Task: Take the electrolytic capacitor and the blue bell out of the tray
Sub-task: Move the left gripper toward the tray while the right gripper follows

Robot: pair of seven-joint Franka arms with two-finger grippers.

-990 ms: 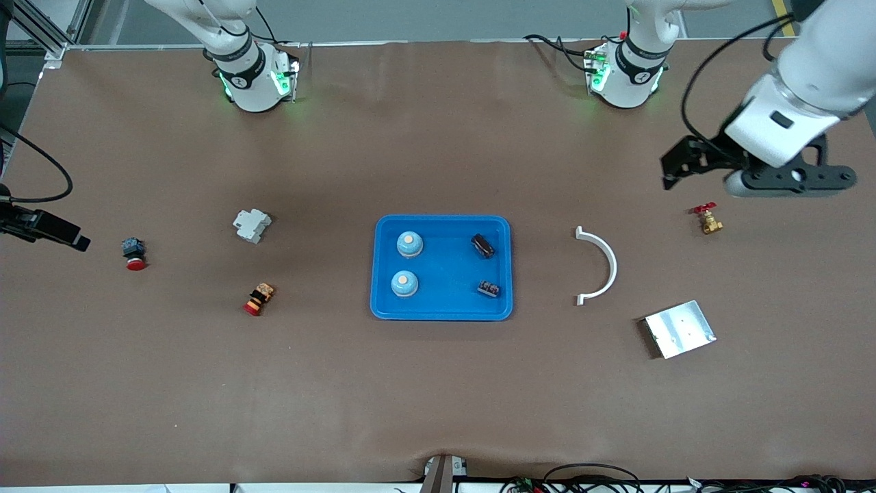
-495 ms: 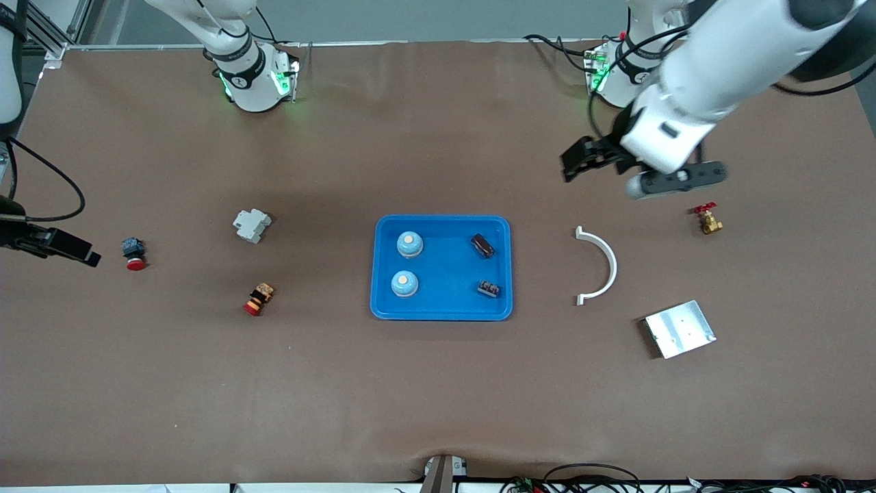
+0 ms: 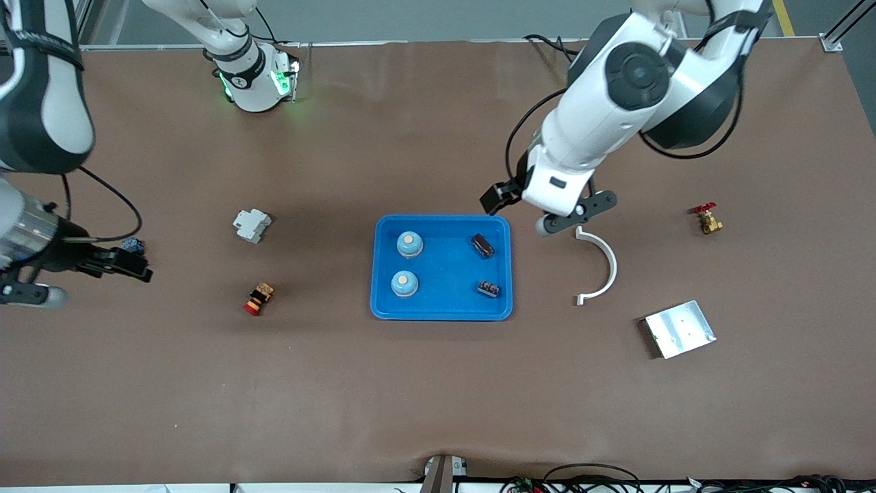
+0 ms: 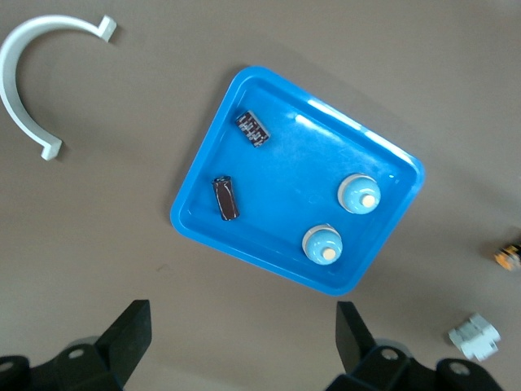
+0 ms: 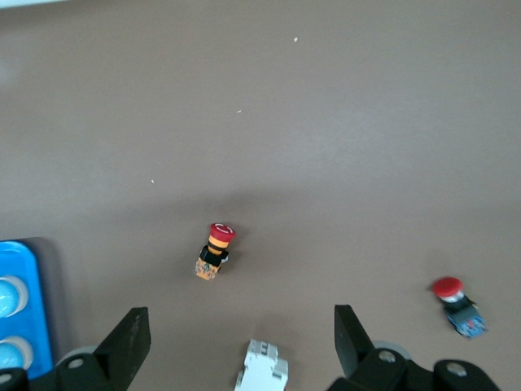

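Front view: blue tray [image 3: 442, 309] (mid-table) holds two bells [image 3: 409, 244] and two capacitors [image 3: 482, 246]; left gripper [image 3: 494, 198] over tray's corner, jaws wide; right gripper [image 3: 130, 269] beside red button [image 3: 130, 243], jaws wide.

Left gripper [image 3: 494, 198] swung in from the table's left-arm end to the blue tray's [image 3: 442, 310] rim, right gripper [image 3: 134, 267] advanced over the blue-bodied red pushbutton [image 3: 130, 244], fingers spread on both.

Your high front camera faces the robot bases across the whole table, your left wrist camera looks down on the blue tray [image 4: 244, 81] [image 3: 441, 311], right wrist camera catches only its edge [image 5: 32, 269].
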